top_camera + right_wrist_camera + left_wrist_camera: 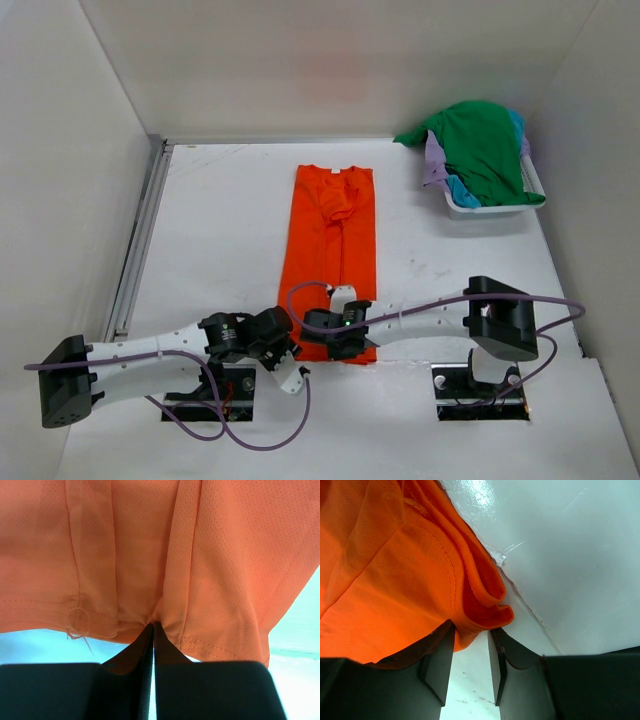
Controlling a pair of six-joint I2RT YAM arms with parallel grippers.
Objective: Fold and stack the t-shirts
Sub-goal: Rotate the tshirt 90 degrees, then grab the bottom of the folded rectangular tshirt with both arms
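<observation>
Overhead, the orange shirt (330,230) lies toward the near edge of the table (220,220), hem partly hidden; right gripper (151,625) pinches it, left gripper (470,629) slightly parted, hold unclear.

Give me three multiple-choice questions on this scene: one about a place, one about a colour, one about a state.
1. The white basket sits at the table's: A near left; B far right; C centre.
2. The t-shirt lying mid-table is: A orange; B teal; C lavender.
3. The right gripper has its jaws: A wide open; B on the basket; C shut on the t-shirt's hem.

Answers: B, the top view shows it in the far right corner. A, its cloth is bright orange. C, the right wrist view shows the hem pinched between closed jaws.
</observation>
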